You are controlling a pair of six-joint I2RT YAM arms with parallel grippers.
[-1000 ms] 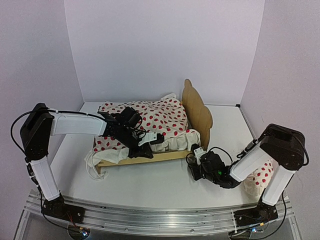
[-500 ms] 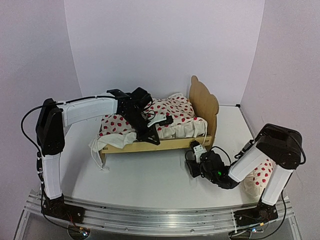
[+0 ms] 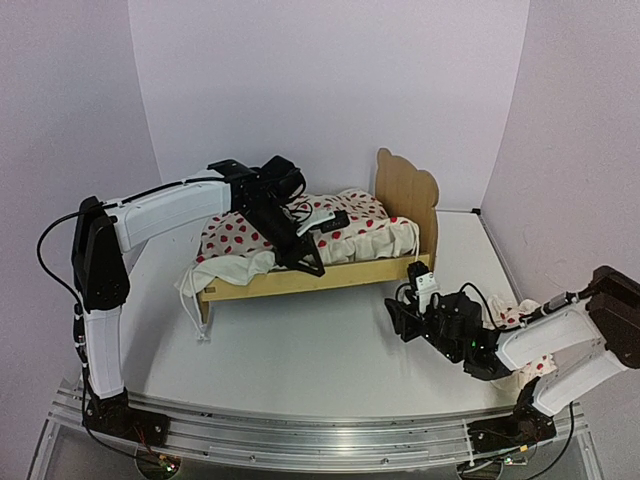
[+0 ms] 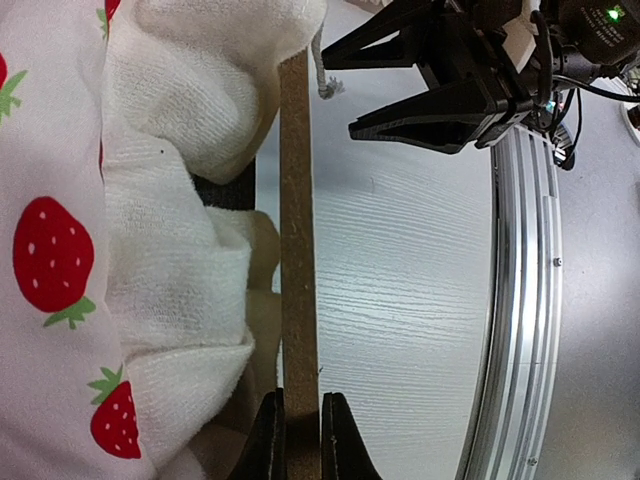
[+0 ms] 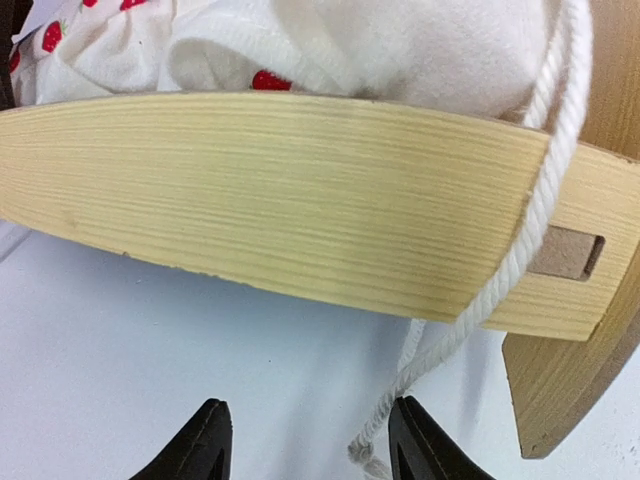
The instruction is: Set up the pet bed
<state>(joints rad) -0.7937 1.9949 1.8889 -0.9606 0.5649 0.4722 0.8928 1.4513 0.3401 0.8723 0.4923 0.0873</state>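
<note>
The pet bed, light plywood with a wavy headboard at its right end, is held mid-table, its near side off the table, with a white red-spotted duvet heaped in it. My left gripper reaches over the duvet from the left. It is shut on the top edge of the bed's near side rail, one jaw on each face. My right gripper hovers low over the table just in front of the headboard end. It is open and holds nothing. In its wrist view the side rail is close ahead, and a white cord hangs beside its right finger.
Duvet ruffles and a white cord spill over the bed's left end onto the table. A red-spotted pillow lies at the right, partly behind my right arm. Purple walls close in the back and sides. A metal rail runs along the near edge.
The left gripper has raised the bed's near side. The right gripper has opened wider, and its arm has stretched out to the right.
</note>
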